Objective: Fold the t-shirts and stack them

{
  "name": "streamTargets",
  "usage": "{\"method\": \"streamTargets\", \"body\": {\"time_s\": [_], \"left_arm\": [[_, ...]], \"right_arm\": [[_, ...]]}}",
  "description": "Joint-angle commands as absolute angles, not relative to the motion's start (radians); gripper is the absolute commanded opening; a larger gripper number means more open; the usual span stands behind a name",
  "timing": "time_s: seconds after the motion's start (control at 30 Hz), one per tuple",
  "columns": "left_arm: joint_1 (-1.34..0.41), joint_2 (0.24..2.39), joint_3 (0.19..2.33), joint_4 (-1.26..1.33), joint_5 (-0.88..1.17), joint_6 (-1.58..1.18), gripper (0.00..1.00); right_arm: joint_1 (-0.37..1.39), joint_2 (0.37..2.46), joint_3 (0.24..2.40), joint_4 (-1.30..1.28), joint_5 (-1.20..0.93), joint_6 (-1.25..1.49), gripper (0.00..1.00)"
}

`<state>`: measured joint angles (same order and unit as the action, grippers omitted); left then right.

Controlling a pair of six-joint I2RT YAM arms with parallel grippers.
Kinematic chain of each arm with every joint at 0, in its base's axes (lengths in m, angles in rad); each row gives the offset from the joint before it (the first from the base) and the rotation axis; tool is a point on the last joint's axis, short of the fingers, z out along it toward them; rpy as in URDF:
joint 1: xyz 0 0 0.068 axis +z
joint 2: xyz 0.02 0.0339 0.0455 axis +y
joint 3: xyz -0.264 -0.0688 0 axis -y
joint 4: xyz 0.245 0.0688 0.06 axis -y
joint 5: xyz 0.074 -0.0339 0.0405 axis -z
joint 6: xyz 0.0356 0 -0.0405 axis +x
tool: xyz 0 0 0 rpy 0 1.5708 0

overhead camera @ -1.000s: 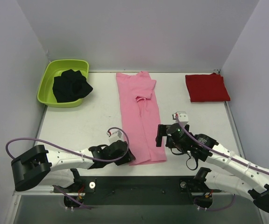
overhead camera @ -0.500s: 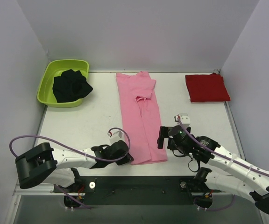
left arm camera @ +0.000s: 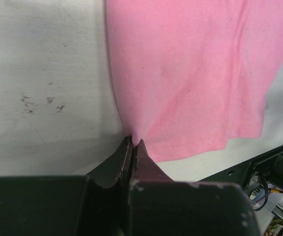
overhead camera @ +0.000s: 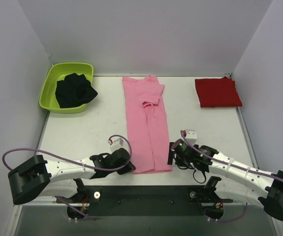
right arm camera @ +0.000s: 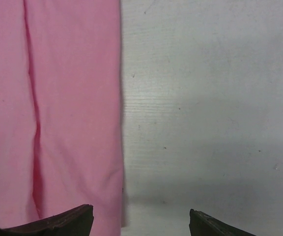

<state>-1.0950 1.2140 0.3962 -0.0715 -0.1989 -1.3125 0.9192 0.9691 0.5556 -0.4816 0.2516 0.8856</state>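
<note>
1. Top external view
   - The light pink t-shirt [overhead camera: 146, 123] lies flat as a long folded strip in the middle of the table [overhead camera: 82, 132], running from the far edge to the near edge.
   - The deep red t-shirt [overhead camera: 217, 92] is a folded square at the far right, well apart from the pink one and in the same place as before.
   - The left gripper [overhead camera: 131, 168] is at the shirt's near-left hem corner. It sits a little further left than a second ago, and the near hem has shifted left with it.
   - The right gripper [overhead camera: 171, 152] has moved nearer and inward. It is now just beside the shirt's right edge, close to the near-right corner.
   - The lime green tub [overhead camera: 48, 83] at the far left holds a black cloth [overhead camera: 74, 90], both unchanged.

2. Left wrist view
   - The left gripper [left arm camera: 132, 142] has its jaws pressed together on the pink t-shirt [left arm camera: 190, 73], pinching its left edge just above the hem.
   - The cloth puckers at the pinch.
   - The stitched hem runs off to the right, and bare scuffed table [left arm camera: 48, 73] lies to the left.

3. Right wrist view
   - The right gripper [right arm camera: 141, 219] has its jaws wide apart and holds nothing.
   - One of the fingertips [right arm camera: 58, 223] is over the pink t-shirt [right arm camera: 68, 98], and the other is over bare table [right arm camera: 205, 98].
   - The shirt's straight right edge runs between them.
   - A lengthwise crease shows in the cloth.
</note>
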Motion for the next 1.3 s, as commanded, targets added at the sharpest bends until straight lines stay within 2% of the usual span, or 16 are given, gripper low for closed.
{"method": "streamTargets", "body": {"time_s": [0.0,0.13,0.7,0.9,1.0,1.03,1.13,1.27], "left_arm": [[-1.086,1.183,0.374,-0.163,-0.226,-1.284,0.00],[-1.085,1.200,0.377,-0.152,-0.219,-1.282,0.00],[-1.081,1.210,0.354,-0.121,-0.209,-1.287,0.00],[-1.081,1.187,0.337,-0.130,-0.213,-1.292,0.00],[-1.080,1.183,0.331,-0.132,-0.215,-1.293,0.00],[-1.077,1.180,0.331,-0.132,-0.215,-1.293,0.00],[-1.075,1.177,0.327,-0.133,-0.215,-1.296,0.00],[-1.074,1.172,0.324,-0.132,-0.215,-1.295,0.00]], "right_arm": [[0.931,0.948,0.514,-0.479,0.235,0.956,0.77],[0.945,0.966,0.489,-0.442,0.206,0.994,0.72],[0.988,1.043,0.391,-0.262,0.184,1.123,0.71],[0.992,1.074,0.390,-0.224,0.170,1.134,0.61],[0.996,1.083,0.390,-0.219,0.166,1.137,0.52],[0.997,1.085,0.390,-0.218,0.166,1.140,0.46],[1.002,1.086,0.390,-0.218,0.164,1.141,0.35],[1.006,1.095,0.391,-0.218,0.163,1.141,0.28]]}}
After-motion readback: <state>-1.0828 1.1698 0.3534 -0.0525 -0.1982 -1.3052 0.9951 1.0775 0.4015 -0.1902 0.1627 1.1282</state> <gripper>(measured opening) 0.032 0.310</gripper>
